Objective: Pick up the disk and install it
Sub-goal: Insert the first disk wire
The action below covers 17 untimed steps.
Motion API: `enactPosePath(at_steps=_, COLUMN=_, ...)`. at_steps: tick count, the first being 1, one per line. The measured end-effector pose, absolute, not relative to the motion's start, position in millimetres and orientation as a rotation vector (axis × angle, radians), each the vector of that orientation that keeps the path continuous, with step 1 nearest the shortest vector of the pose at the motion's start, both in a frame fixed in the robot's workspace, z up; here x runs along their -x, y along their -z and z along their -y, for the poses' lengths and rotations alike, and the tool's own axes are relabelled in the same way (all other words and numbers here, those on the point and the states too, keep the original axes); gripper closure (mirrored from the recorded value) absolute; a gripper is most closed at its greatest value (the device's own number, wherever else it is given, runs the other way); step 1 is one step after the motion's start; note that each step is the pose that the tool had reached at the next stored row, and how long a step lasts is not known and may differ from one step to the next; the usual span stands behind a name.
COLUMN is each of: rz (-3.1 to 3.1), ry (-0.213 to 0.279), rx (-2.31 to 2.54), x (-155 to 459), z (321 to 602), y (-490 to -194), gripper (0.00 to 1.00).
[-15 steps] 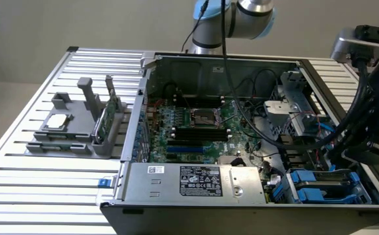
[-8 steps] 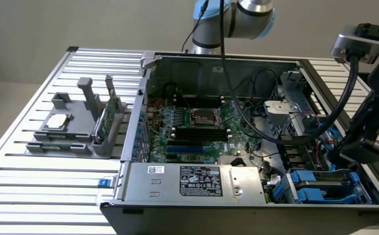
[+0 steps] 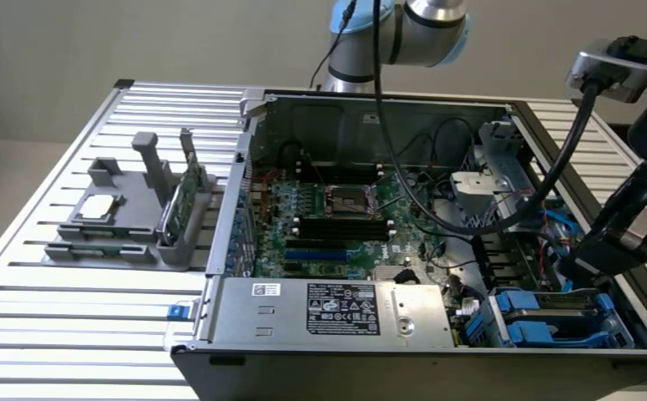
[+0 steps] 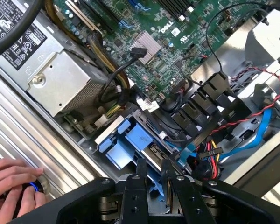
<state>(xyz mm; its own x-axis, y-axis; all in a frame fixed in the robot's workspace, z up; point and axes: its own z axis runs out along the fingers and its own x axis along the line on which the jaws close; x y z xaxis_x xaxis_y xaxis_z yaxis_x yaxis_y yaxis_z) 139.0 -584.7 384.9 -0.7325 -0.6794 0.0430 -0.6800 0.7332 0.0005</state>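
Exterior view: slatted table (image 3: 67, 334) bearing an open computer case (image 3: 356, 104).

- Case contents: motherboard (image 3: 335, 217); power supply (image 3: 335, 311); and, in the corner bay at the exterior view's right, the disk (image 3: 552, 322) in its blue carrier.
- Grey holder (image 3: 123, 230), beside the case: small silver chip (image 3: 98, 206); upright green card (image 3: 179, 200).
- Gripper (image 3: 593, 266): just above the bay.

Wrist view: the gripper (image 4: 154, 164) is set narrow, a slim gap between its fingers, gripping nothing; the disk (image 4: 128, 142) lies just beyond. A hand (image 4: 11, 186) rests beside the case.

Exterior view: high, oblique, at middle distance, facing down onto the slatted table (image 3: 67, 317) and into the open computer case (image 3: 356, 125). Wrist view: close, facing past the hand (image 4: 153, 172) into the case. Shared: power supply (image 3: 335, 313), motherboard (image 3: 335, 209), blue drive carriers (image 3: 552, 317).
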Motion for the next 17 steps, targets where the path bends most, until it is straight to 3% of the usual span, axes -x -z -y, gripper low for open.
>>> enactPosePath(at_steps=17, rz=3.023, ry=-0.014, rx=-0.683, x=-139.0, z=584.7, y=-384.9, gripper=0.73)
